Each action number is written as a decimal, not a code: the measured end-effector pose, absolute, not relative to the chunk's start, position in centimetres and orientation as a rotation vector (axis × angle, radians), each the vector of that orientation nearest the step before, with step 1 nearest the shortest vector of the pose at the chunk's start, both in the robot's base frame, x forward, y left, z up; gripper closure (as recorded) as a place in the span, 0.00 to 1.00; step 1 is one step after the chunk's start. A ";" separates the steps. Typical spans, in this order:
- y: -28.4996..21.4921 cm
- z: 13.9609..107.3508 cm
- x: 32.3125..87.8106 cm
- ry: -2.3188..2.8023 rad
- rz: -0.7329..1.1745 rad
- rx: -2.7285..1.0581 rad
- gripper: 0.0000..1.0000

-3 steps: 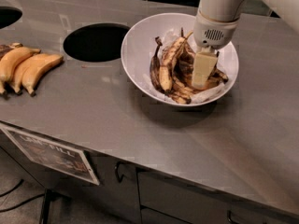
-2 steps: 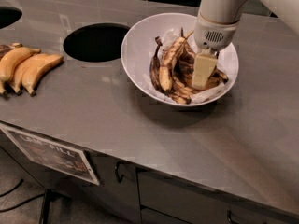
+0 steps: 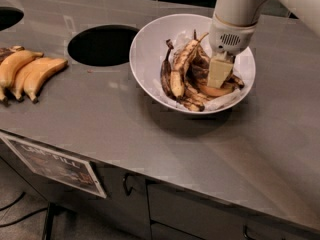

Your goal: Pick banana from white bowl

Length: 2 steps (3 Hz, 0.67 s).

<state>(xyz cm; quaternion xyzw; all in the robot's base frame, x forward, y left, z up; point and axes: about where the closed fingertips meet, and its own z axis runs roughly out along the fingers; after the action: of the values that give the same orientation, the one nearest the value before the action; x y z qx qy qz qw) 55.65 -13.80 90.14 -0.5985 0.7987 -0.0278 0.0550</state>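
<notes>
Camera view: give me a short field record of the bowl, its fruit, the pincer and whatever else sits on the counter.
white bowl: on the grey counter, right of a round opening
banana: smooth yellow-orange peel, piled with dark ones inside the bowl, not lifted
pincer: down inside the bowl's right half, at the fruit
yellow bananas: lying together at the counter's left edge, outside the bowl
label: on the cabinet front, lower left

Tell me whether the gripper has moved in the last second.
No, not visibly. Judged against the bowl rim, the gripper is in the same place: down inside the bowl's right half, among the dark bananas.
</notes>
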 end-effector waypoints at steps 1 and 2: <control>-13.8 90.1 55.6 2.425 -0.084 -1.817 0.92; -13.8 90.1 55.6 2.425 -0.085 -1.817 1.00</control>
<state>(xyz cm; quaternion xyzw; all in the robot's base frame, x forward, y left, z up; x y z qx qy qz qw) 55.65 -13.80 90.14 -0.5985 0.7987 -0.0278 0.0551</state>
